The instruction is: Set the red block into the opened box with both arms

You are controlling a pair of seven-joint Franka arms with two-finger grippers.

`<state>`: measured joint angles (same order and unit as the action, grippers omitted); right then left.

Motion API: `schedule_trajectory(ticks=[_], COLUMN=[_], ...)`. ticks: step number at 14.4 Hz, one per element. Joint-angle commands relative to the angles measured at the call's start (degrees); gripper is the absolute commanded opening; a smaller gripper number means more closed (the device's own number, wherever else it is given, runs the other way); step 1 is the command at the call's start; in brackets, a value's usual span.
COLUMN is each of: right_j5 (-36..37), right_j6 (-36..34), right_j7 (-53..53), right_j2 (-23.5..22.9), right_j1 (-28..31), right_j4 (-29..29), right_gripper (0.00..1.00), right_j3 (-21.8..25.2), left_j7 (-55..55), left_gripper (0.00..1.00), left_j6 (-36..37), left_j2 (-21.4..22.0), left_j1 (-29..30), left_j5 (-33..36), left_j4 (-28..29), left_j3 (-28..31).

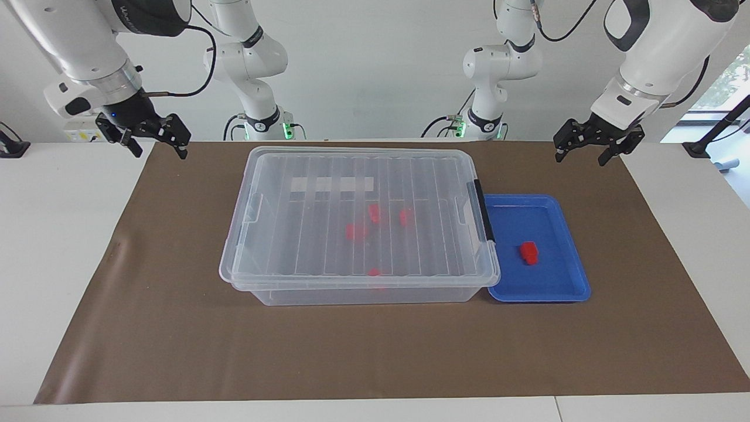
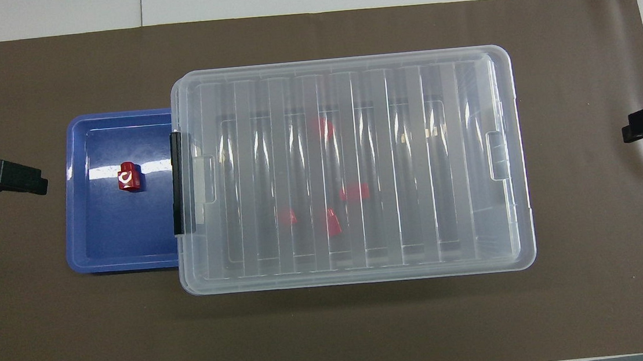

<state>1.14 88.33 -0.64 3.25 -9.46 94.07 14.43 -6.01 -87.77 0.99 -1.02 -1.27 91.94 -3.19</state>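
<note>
A red block [image 1: 529, 252] [image 2: 129, 177] lies alone in a shallow blue tray [image 1: 556, 281] [image 2: 123, 244] at the left arm's end of the table. Beside the tray stands the clear box [image 1: 351, 293] [image 2: 340, 65] with its ribbed lid lying flat on top. Its black clip [image 1: 484, 211] faces the tray. Several red blocks [image 1: 356, 230] [image 2: 331, 221] show through the lid. My left gripper [image 1: 581, 157] hangs open over the mat's edge at the left arm's end, apart from the tray. My right gripper [image 1: 160, 152] hangs open over the mat's edge at the right arm's end, holding nothing.
A brown mat [image 1: 375, 351] covers the table under the box and tray, with white tabletop [image 1: 58, 234] at both ends. Two idle white arms [image 1: 258, 88] [image 1: 498, 76] with green-lit bases stand at the robots' edge of the table.
</note>
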Motion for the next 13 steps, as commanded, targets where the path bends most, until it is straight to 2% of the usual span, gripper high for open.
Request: schedule_trajectory(ticks=[1,10,13], right_j5=[-0.3,-0.4,-1.5], right_j6=[-0.4,-0.4,2.9], right_j7=[-1.0,-1.6,0.0], right_j2=[1.1,1.8,2.0], right_j1=[0.1,0.0,-2.0], right_j4=[1.1,2.4,3.8], right_gripper=[1.0,1.0,1.0], right_j3=[-0.2,-0.3,-0.5], left_j7=[-0.6,-0.6,-0.6], left_gripper=[1.0,1.0,1.0], left_j6=[-0.3,-0.3,-0.2], left_j2=[1.5,1.5,1.5], left_j1=[0.6,0.6,0.6], left_j5=[0.7,0.7,0.7], left_j4=[1.6,1.6,1.6], left_j3=[-0.2,-0.2,-0.2])
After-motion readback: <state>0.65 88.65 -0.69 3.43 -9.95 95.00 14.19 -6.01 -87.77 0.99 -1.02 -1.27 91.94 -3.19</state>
